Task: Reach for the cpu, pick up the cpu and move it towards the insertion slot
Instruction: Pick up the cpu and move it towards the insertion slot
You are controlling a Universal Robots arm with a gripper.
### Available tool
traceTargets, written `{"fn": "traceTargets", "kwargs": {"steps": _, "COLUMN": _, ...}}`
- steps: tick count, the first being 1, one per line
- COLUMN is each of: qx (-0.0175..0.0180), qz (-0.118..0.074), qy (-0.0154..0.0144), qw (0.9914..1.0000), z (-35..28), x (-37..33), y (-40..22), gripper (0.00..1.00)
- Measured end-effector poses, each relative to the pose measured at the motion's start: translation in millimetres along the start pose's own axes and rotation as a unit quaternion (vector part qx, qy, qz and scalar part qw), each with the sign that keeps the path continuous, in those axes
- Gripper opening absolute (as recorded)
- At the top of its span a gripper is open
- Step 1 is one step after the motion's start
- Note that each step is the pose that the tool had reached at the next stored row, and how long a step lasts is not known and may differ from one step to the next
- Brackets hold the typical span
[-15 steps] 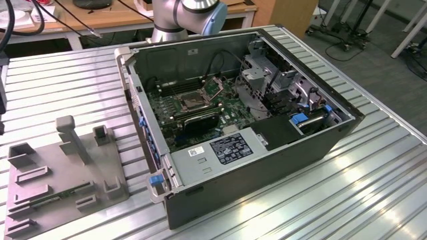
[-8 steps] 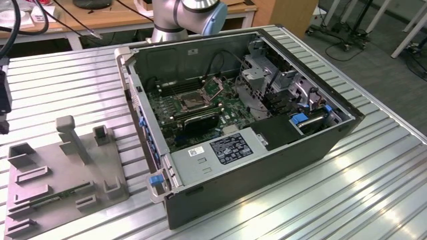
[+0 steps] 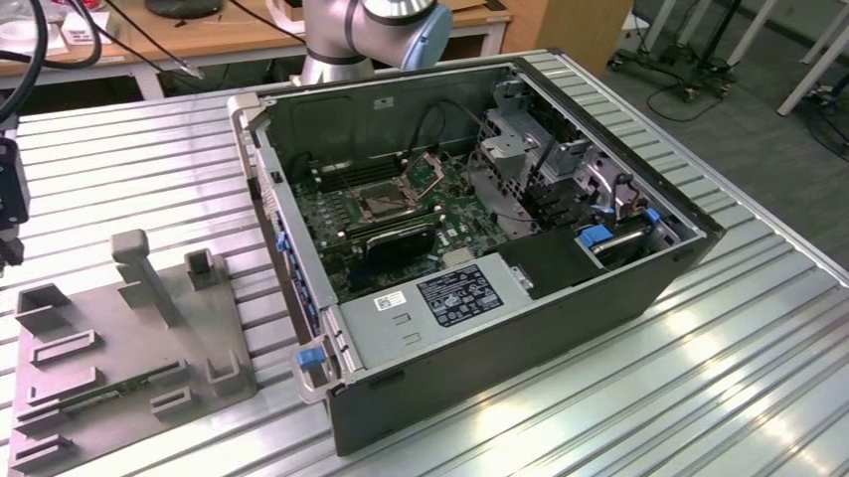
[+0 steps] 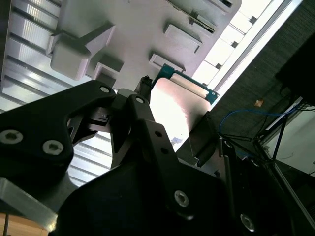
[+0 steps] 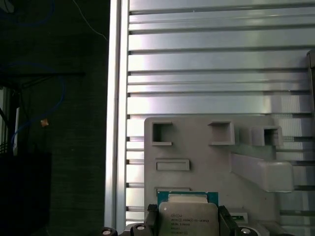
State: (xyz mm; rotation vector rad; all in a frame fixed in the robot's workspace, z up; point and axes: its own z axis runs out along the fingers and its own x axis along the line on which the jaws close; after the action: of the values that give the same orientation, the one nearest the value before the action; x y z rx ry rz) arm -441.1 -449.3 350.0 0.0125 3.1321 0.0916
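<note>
The cpu (image 5: 188, 217) is a small square chip with a pale metal face and a teal edge. My gripper (image 5: 188, 223) is shut on it, with a black finger (image 5: 151, 222) on either side. In the second wrist view the cpu (image 4: 173, 105) sits between the dark fingers (image 4: 142, 96) of the gripper (image 4: 174, 115), held above the grey fixture plate (image 4: 142, 29). In the exterior view the black tool (image 3: 8, 204) hangs at the left edge, over the table. The insertion slot (image 3: 381, 204) is a metal-framed socket on the green board inside the open computer case (image 3: 531, 328), well off to the exterior view's right of the gripper.
The grey fixture plate (image 3: 126, 338) has raised posts and recesses and holds a long green circuit strip (image 3: 119, 383). The case's tall side wall (image 3: 285, 258) stands between plate and board. Drive cages and cables (image 3: 558, 169) crowd the case's far side. The ribbed metal table (image 3: 717, 378) ends near the gripper.
</note>
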Motion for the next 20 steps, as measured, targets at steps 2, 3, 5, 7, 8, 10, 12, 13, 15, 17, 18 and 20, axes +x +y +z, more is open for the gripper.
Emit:
{"fn": "traceTargets", "kwargs": {"steps": 2, "qx": 0.0, "qz": 0.0, "qy": 0.0, "qw": 1.0, "z": -2.8, "x": 0.0, "y": 0.2, "gripper": 0.55}}
{"fn": "traceTargets", "kwargs": {"steps": 3, "qx": 0.0, "qz": 0.0, "qy": 0.0, "qw": 1.0, "z": -4.5, "x": 0.0, "y": 0.2, "gripper": 0.55}}
{"fn": "traceTargets", "kwargs": {"steps": 5, "qx": 0.0, "qz": 0.0, "qy": -0.0001, "qw": 1.0, "z": -6.5, "x": 0.0, "y": 0.4, "gripper": 0.55}}
{"fn": "traceTargets", "kwargs": {"steps": 7, "qx": -0.0001, "qz": 0.0, "qy": -0.0002, "qw": 1.0, "z": -6.5, "x": 0.0, "y": 0.4, "gripper": 0.55}}
{"fn": "traceTargets", "kwargs": {"steps": 8, "qx": -0.0001, "qz": 0.0, "qy": -0.0001, "qw": 1.0, "z": -6.6, "x": -0.1, "y": 0.4, "gripper": 0.55}}
{"fn": "traceTargets", "kwargs": {"steps": 10, "qx": 0.0, "qz": 0.0, "qy": 0.0, "qw": 1.0, "z": -6.8, "x": -0.7, "y": 0.4, "gripper": 0.55}}
{"fn": "traceTargets", "kwargs": {"steps": 12, "qx": 0.0, "qz": 0.0, "qy": 0.0, "qw": 1.0, "z": -6.7, "x": -2.3, "y": 0.3, "gripper": 0.55}}
{"fn": "traceTargets", "kwargs": {"steps": 13, "qx": 0.0, "qz": 0.0, "qy": 0.0, "qw": 1.0, "z": -6.7, "x": -3.4, "y": 0.4, "gripper": 0.55}}
{"fn": "traceTargets", "kwargs": {"steps": 15, "qx": 0.0, "qz": 0.0, "qy": 0.0, "qw": 1.0, "z": -6.7, "x": -5.7, "y": 0.4, "gripper": 0.55}}
{"fn": "traceTargets", "kwargs": {"steps": 17, "qx": 0.0, "qz": 0.0, "qy": 0.0, "qw": 1.0, "z": -6.6, "x": -7.6, "y": 0.4, "gripper": 0.55}}
{"fn": "traceTargets", "kwargs": {"steps": 18, "qx": 0.0, "qz": 0.0, "qy": 0.0, "qw": 1.0, "z": -6.6, "x": -8.3, "y": 0.5, "gripper": 0.55}}
{"fn": "traceTargets", "kwargs": {"steps": 20, "qx": 0.0, "qz": 0.0, "qy": 0.0, "qw": 1.0, "z": -6.6, "x": -9.2, "y": 0.5, "gripper": 0.55}}
